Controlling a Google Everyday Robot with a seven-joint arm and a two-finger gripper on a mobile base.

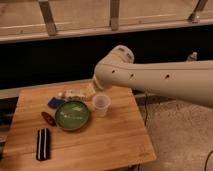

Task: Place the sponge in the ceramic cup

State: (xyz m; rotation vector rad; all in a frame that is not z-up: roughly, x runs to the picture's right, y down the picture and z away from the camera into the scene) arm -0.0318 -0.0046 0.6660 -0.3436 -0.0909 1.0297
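Observation:
The sponge (55, 103) is a small flat blue block lying on the wooden table (110, 145), at the far left just behind the green plate. The ceramic cup (101, 104) is plain white and stands upright to the right of the plate, under the bend of my white arm. That arm comes in from the right, and my gripper (68, 94) reaches left over the table's far edge. It is high above and to the right of the sponge, almost over the cup.
A round green plate (72, 115) lies between sponge and cup. A small red oblong thing (48, 118) lies left of the plate, and a black striped bar (43, 144) lies near the front left corner. A dark wall and rail run behind the table.

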